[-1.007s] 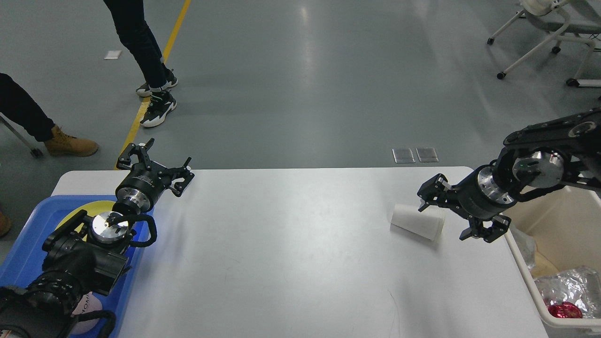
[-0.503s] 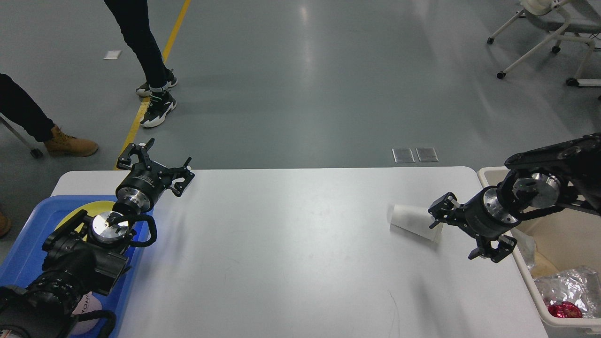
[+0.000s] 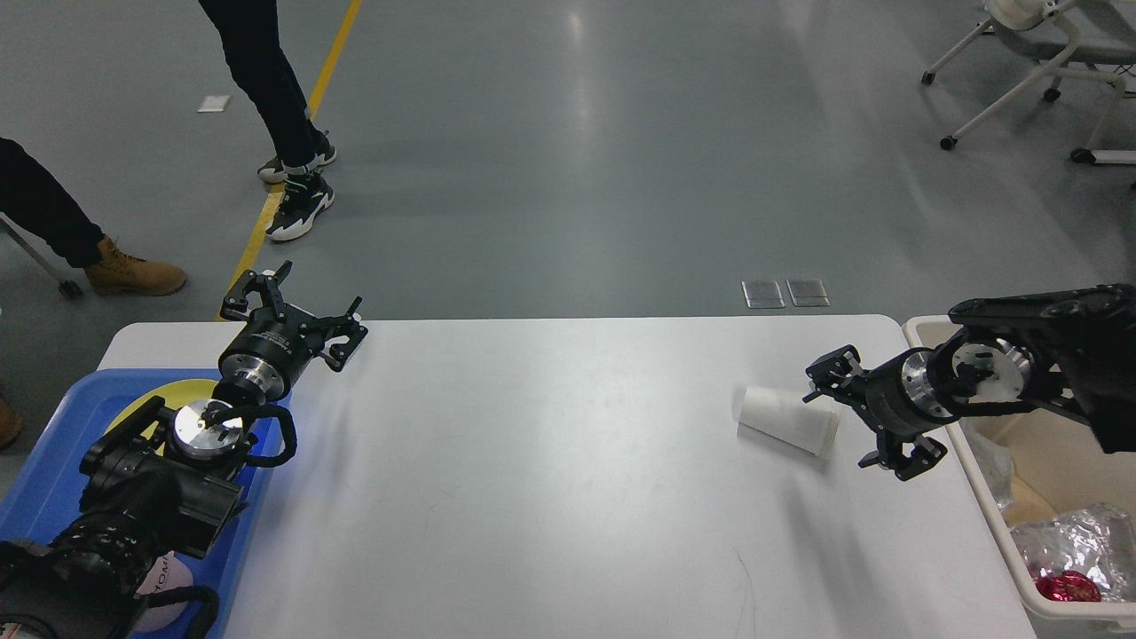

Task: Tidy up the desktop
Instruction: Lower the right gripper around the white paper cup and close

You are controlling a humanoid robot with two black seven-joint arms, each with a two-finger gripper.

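The white desktop (image 3: 550, 470) fills the lower half of the head view. A white paper cup (image 3: 787, 420) lies on its side near the right end. My right gripper (image 3: 848, 417) is open just right of the cup's wider end, its fingers spread above and below that end without closing on it. My left gripper (image 3: 293, 306) is open and empty above the desktop's far left corner.
A blue tray (image 3: 49, 470) with a yellow plate (image 3: 164, 395) sits at the left end under my left arm. A beige bin (image 3: 1047, 532) holding crumpled wrappers stands off the right edge. People's legs and a wheeled chair stand on the floor beyond.
My right arm has lowered, its gripper now level with the cup's wide end. The cup and my left arm have not moved.
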